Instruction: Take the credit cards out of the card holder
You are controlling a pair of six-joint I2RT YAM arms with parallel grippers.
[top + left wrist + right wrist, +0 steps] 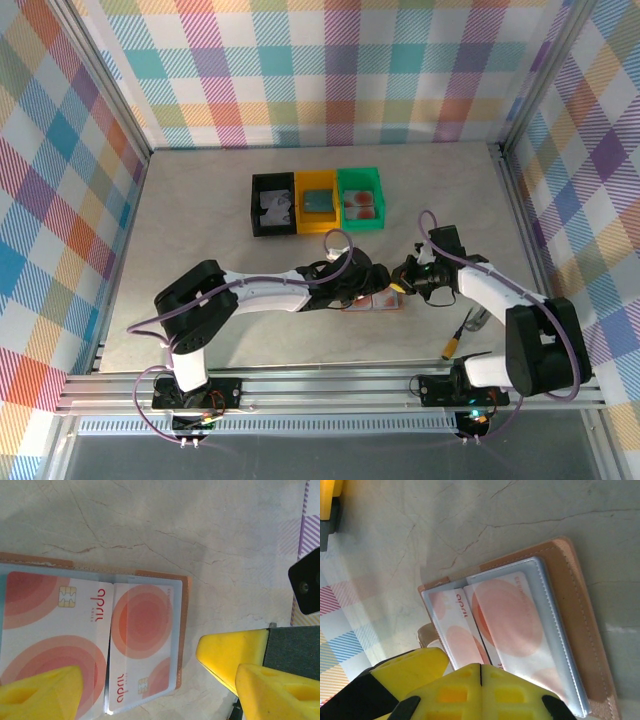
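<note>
The card holder lies open on the table between my two grippers, its brown cover under clear grey-blue pockets. Two pale credit cards with red-orange spots sit in the pockets side by side, one beside the other. My left gripper hovers open, its yellow fingers straddling the right-hand card and the holder's edge. My right gripper is shut with nothing between its fingers, its tips over the near end of the cards; contact with the holder cannot be told.
Black, yellow and green bins stand in a row behind the holder, with a grey-white, a teal and a red-spotted card in them. A yellow-handled tool lies near the right arm's base. Plaid walls surround the table.
</note>
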